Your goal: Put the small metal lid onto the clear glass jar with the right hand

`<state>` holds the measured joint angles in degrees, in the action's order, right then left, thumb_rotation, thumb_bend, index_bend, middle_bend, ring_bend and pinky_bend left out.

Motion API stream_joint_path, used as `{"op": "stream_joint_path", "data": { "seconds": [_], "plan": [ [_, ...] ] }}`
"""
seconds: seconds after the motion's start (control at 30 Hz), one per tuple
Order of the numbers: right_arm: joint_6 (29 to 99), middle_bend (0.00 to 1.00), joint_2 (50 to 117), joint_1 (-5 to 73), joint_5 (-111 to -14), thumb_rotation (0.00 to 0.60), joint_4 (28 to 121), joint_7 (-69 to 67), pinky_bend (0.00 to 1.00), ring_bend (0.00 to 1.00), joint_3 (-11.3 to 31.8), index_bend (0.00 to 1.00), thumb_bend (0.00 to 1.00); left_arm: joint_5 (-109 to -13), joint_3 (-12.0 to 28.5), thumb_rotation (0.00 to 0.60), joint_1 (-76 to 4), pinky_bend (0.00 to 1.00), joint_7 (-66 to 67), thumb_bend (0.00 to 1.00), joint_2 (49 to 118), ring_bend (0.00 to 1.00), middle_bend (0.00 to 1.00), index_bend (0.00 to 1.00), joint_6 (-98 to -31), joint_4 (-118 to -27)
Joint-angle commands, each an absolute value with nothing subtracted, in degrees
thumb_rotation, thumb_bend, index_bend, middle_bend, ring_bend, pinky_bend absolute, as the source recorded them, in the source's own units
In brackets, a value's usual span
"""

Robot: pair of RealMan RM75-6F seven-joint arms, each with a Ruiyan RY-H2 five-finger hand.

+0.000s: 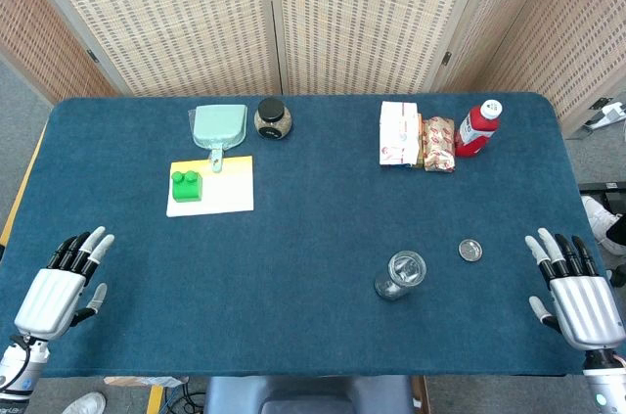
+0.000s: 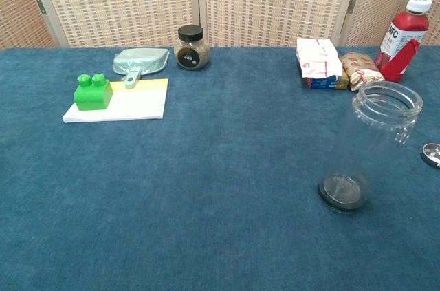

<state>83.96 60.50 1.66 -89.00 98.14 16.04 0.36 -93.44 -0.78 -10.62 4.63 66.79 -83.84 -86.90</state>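
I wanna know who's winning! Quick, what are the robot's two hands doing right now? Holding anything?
Left hand: open, holding nothing.
Right hand: open, holding nothing; the small metal lid lies untouched on the table.

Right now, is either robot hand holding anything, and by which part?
Nothing is held. Both the left hand and right hand rest open near the table's front corners. The lid lies on the table beside the jar, untouched.

One glass jar (image 1: 400, 274), one metal lid (image 1: 470, 251), two hands (image 1: 57, 289)
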Motion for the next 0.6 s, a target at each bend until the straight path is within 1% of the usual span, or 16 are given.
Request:
{"op": "stream_joint_path", "data": {
  "seconds": [0.03, 0.3, 0.6],
  "plan": [
    [83.69, 0.0, 60.63, 1.8, -88.96, 0.6, 98.11, 16.36, 0.0, 0.0, 0.25, 0.0, 0.27, -93.74, -0.84, 0.6, -10.5, 0.09, 4.67, 0.45, 66.7, 0.0, 0.0, 0.0, -84.17, -87.06],
    [82.76, 0.0, 61.03, 2.29, -88.86, 0.6, 97.99, 16.34, 0.0, 0.0, 0.08, 0.0, 0.27, -94.34, -0.81, 0.6, -10.49, 0.09, 4.96, 0.45, 66.67, 0.0, 0.0, 0.0, -84.6, -87.08],
    [75.45, 0.0, 57.54, 6.5, -83.49, 0.6, 101.04, 18.57, 0.0, 0.0, 2.17, 0.0, 0.27, -93.6, -0.21, 0.6, -10.45, 0.09, 3.37, 0.45, 66.56, 0.0, 0.0, 0.0, -84.87, -86.26]
  ]
}}
